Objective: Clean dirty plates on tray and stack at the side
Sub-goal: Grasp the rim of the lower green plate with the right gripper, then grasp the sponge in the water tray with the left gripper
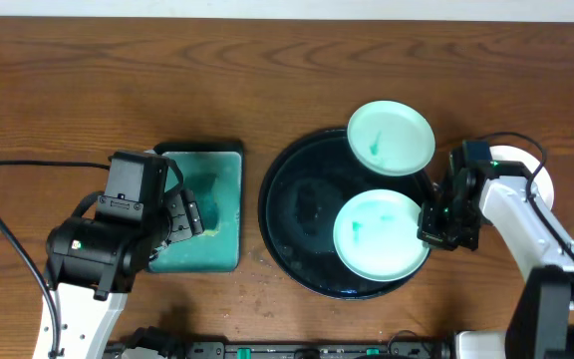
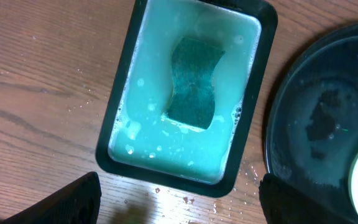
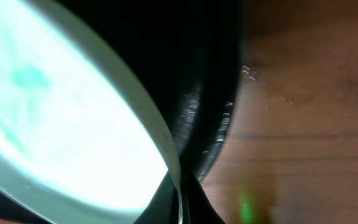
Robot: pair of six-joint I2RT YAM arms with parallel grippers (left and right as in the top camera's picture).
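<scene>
Your left gripper (image 1: 189,214) hangs wide open over the rectangular tray (image 1: 229,160) and its sponge (image 2: 192,82). On the black tray (image 1: 287,214), the upper plate (image 1: 391,138) overlaps the rim. Your right gripper (image 1: 431,224) is pinched on the edge of the lower plate (image 1: 377,236).

On the dark wood-grain bench (image 1: 68,80), a large round glossy black tray (image 1: 289,239) is set right of centre. One small pale round plate (image 1: 379,235) lies in its lower right part. A second such plate (image 1: 391,138) overlaps its upper rim. A small rectangular black-rimmed tray (image 1: 207,147), holding a dark sponge (image 2: 193,83), is placed just left.
</scene>
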